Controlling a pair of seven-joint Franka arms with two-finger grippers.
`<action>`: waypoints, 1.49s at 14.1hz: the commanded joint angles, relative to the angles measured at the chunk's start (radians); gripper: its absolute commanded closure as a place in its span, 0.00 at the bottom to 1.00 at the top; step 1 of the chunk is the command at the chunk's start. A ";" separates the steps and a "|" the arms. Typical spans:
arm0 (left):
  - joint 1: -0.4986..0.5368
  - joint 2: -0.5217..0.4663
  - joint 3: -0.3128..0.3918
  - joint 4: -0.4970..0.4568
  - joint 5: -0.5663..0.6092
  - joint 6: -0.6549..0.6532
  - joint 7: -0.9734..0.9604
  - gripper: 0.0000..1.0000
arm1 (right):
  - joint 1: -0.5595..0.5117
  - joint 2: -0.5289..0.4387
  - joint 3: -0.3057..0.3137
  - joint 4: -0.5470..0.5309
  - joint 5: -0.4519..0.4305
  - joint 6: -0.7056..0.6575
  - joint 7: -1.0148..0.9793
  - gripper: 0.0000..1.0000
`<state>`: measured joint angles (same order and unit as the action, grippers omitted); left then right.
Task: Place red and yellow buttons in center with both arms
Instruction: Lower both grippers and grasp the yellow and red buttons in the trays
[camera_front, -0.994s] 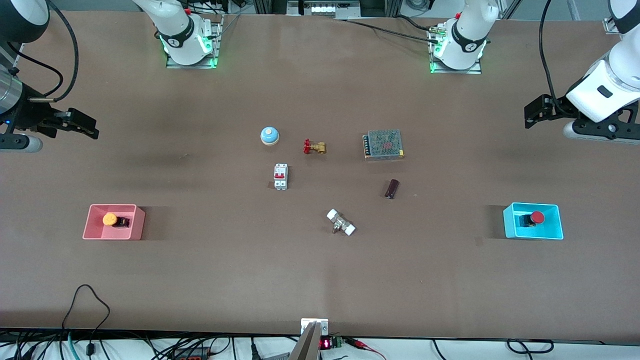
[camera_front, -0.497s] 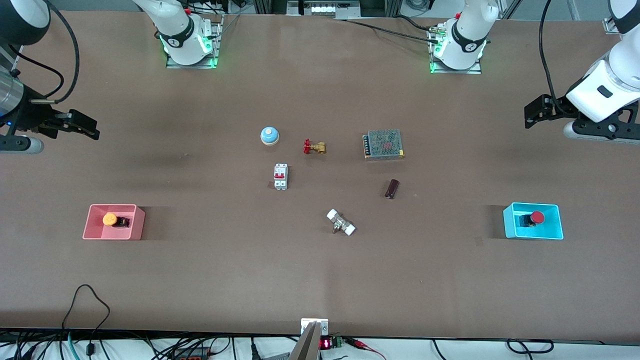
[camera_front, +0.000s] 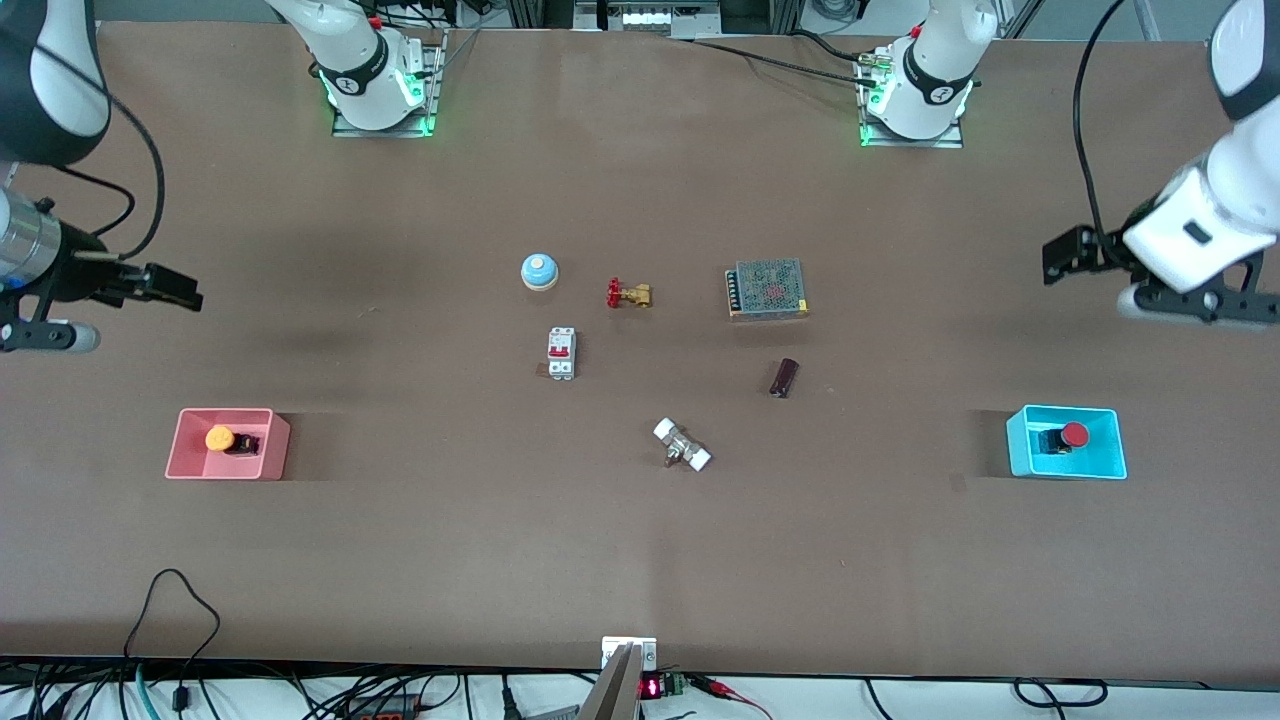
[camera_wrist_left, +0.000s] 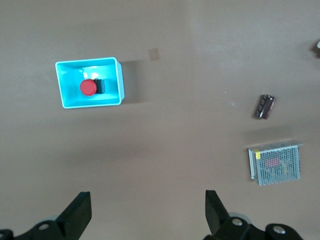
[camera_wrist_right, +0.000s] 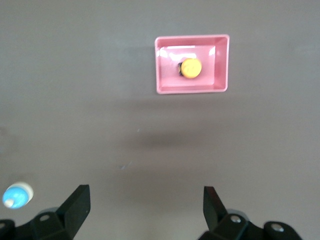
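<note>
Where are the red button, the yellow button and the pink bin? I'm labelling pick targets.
red button (camera_front: 1074, 434): front view, on its round cap.
yellow button (camera_front: 219, 438): front view, on its cap.
pink bin (camera_front: 226, 473): front view, on its rim.

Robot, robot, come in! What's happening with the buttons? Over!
Left gripper and right gripper open, empty, above the table. Red button in cyan bin, yellow button in pink bin. Nothing blocking either.

bell, brass valve, breaker, power supply, capacitor, fitting
</note>
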<state>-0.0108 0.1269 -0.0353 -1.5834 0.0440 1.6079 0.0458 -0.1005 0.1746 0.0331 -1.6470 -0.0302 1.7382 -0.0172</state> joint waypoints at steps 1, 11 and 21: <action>0.014 0.121 0.020 0.128 0.037 -0.037 0.002 0.00 | -0.037 0.071 0.007 0.015 -0.031 0.061 -0.023 0.00; 0.158 0.443 0.020 0.125 0.056 0.363 0.017 0.00 | -0.079 0.299 0.007 0.018 -0.054 0.372 -0.024 0.00; 0.232 0.537 0.020 -0.055 0.053 0.702 0.126 0.04 | -0.085 0.425 0.008 0.016 -0.125 0.573 -0.067 0.00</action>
<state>0.2217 0.6862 -0.0124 -1.6109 0.0897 2.2906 0.1529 -0.1723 0.5835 0.0306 -1.6457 -0.1396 2.2985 -0.0532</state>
